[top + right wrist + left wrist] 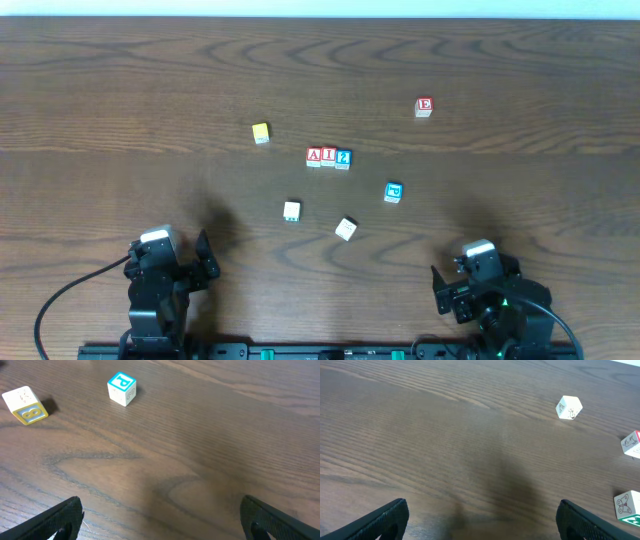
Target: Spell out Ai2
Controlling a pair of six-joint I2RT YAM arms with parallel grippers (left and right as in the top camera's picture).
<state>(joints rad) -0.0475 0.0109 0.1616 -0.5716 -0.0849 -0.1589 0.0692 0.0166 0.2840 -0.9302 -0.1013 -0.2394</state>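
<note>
Three blocks stand touching in a row at the table's middle: a red A block (314, 155), a red I block (328, 156) and a blue 2 block (343, 158). The A block's edge shows at the right of the left wrist view (632, 442). My left gripper (170, 250) (482, 510) is open and empty near the front left edge. My right gripper (478, 264) (162, 507) is open and empty near the front right edge. Both are far from the row.
Loose blocks lie around the row: a yellow-topped one (261, 132) (568, 407), a red E block (424, 106), a blue-lettered one (393, 191) (121, 388), a green-edged one (291, 210) (627, 505) and a white one (346, 228) with a yellow 8 side (25, 405).
</note>
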